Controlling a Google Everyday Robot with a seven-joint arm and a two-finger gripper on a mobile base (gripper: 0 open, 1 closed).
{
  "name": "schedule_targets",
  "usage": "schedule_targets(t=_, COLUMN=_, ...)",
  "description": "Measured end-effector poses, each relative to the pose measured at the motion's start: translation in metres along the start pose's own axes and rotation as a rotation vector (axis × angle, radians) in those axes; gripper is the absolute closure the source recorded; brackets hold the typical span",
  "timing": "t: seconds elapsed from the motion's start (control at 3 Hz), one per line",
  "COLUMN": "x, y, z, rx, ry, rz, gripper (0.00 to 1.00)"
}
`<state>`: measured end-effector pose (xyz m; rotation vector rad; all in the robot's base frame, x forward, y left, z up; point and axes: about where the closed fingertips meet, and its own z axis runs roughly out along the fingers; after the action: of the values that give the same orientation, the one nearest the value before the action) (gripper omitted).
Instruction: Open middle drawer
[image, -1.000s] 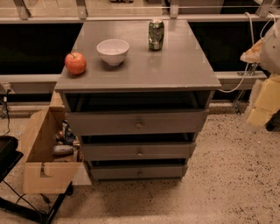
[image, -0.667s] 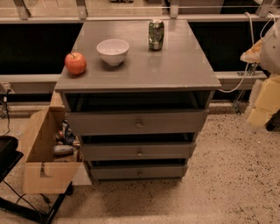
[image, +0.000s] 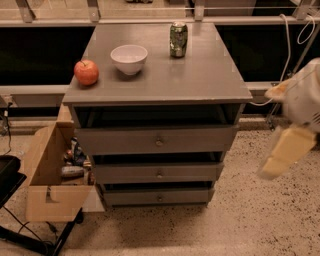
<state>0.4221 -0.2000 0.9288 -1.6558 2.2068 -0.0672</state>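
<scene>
Pale gripper (image: 286, 153) right of middle drawer (image: 131, 173)

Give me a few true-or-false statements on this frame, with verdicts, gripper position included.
The gripper touches the middle drawer. False: it hangs to the right of the cabinet, apart from it.
The apple lies left of the bowl. True.
The can lies tipped over. False: it stands upright.
A cardboard box stands left of the cabinet. True.

Blurred white arm (image: 303, 100), orange-tinged, cream-yellow gripper (image: 286, 154) at the right edge
</scene>
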Motion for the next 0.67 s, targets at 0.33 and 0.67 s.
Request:
schedule_targets(t=0.33, x=0.005, y=0.030, z=0.047, rx=0.010, ry=-0.029, rz=0.012, gripper=0.00)
schedule_targets(t=0.67, x=0.013, y=0.060, z=0.117, rx=-0.012, ry=-0.023, rz=0.017, gripper=0.00)
